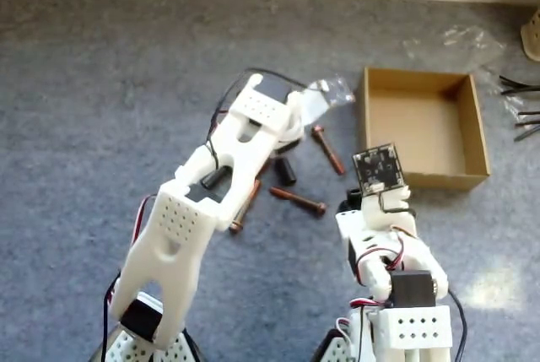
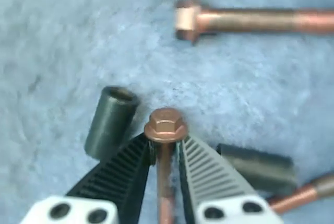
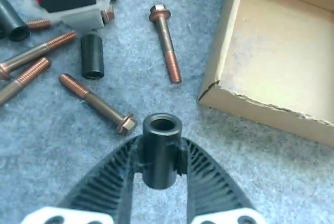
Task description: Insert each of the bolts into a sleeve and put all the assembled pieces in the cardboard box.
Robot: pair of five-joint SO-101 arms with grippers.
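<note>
Bolt-to-sleeve mating looks like the step in hand: the left gripper [image 2: 166, 150] is clamped on the shank of a copper-coloured bolt [image 2: 165, 126], whose hex head juts past the fingertips, and the right gripper [image 3: 159, 156] is closed around a black sleeve [image 3: 160, 139], its open bore facing away from the wrist. That sleeve sits just outside the near wall of the cardboard box [image 3: 245, 104]. The gripped bolt is farther from the box, over the scatter of parts on the grey carpet [image 1: 84, 83]. Beside the box lie a loose bolt [image 3: 166, 44], a second loose bolt [image 3: 96, 104] and a spare sleeve [image 3: 92, 55], all separate, so the task seems early. Next, threaded end and bore must be brought into line, yet the head appears to lead, so a re-grip may be needed
</note>
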